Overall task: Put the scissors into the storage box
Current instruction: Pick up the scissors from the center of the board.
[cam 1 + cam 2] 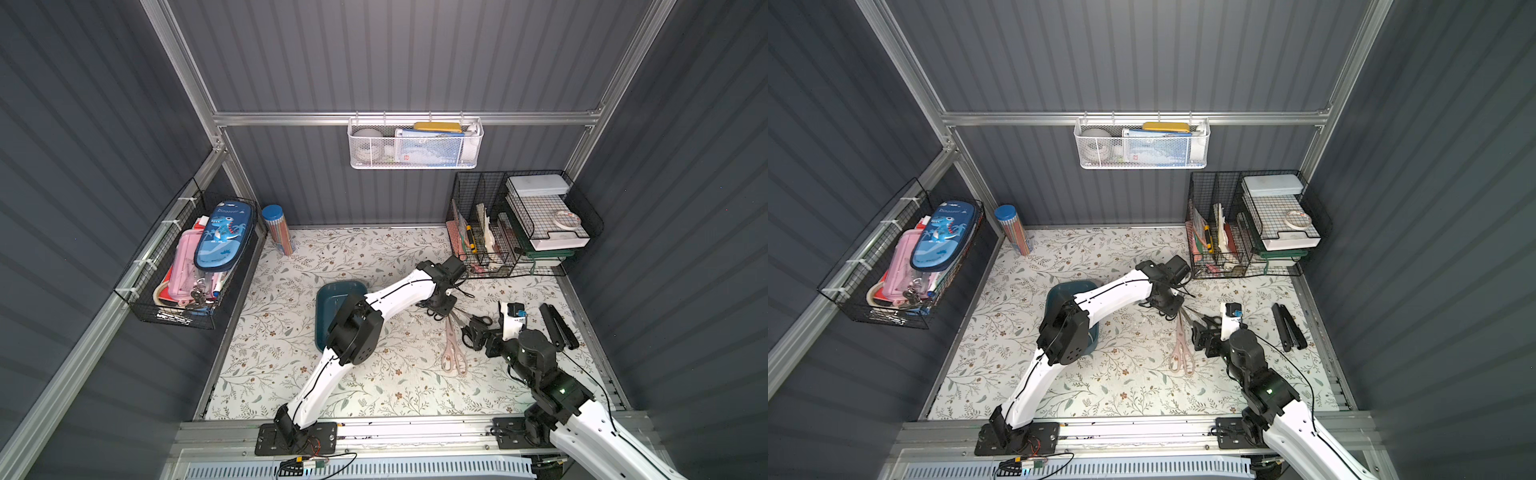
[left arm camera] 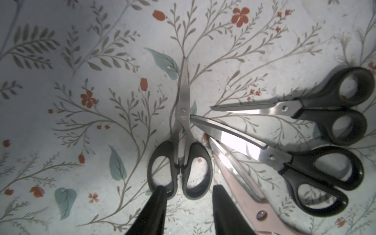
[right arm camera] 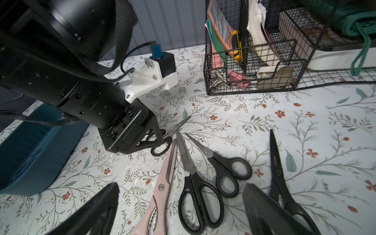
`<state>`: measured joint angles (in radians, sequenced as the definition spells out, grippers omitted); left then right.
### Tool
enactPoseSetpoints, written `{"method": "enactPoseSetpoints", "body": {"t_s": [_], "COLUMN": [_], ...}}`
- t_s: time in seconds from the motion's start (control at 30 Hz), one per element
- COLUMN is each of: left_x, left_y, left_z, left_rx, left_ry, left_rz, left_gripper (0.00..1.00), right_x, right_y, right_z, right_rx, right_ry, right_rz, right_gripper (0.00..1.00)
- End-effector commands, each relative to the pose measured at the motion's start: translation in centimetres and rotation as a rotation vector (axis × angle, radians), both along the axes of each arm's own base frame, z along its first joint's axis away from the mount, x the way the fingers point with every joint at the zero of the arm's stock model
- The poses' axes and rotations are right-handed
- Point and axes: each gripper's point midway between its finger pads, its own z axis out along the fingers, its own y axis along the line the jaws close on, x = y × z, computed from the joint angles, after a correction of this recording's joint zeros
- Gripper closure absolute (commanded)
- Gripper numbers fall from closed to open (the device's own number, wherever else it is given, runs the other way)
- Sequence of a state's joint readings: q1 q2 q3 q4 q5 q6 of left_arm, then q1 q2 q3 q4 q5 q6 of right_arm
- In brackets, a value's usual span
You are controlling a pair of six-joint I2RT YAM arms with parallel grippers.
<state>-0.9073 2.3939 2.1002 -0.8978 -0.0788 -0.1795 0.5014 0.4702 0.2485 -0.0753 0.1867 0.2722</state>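
Several scissors lie fanned on the floral mat. My left gripper stands low over a small black-handled pair; its jaws are partly apart, the tips at the handle loops, one tip overlapping a loop. Beside it lie pale pink shears, two black-handled pairs and a long all-black pair. My right gripper hovers wide open above the pink shears and a black pair, holding nothing. The teal storage box sits left of the pile, partly hidden by my left arm.
Black wire baskets with papers and trays stand at the back right, close behind the scissors. A wire basket of pencil cases hangs on the left wall. A white mesh basket hangs on the back wall. A pencil tube leans at the back left.
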Motion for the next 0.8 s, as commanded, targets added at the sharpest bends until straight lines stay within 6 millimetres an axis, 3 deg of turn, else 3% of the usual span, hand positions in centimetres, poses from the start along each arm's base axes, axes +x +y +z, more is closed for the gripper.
{"method": "enactPoseSetpoints", "body": {"t_s": [0.0,0.37,0.77], "left_x": [-0.1,0.7,1.3], "left_y": [0.6,0.4,2.4], "left_z": [-1.9,-3.6,-5.8], "left_rx": [0.038,0.051,0.146], "left_ry": [0.019,-0.001,-0.027], "left_rz": [-0.002,0.021,0.105], "left_gripper": [0.58,0.59,0.68], "right_x": [0.1,0.1,0.2], "right_y": [0.3,0.4,0.6], "right_z": [1.2,1.1,1.2], "right_rx": [0.014,0.013,0.013], "right_ry": [-0.029,-0.028,-0.028], "right_rz": [0.011,0.018,0.024], "right_gripper": [0.01,0.01,0.01]}}
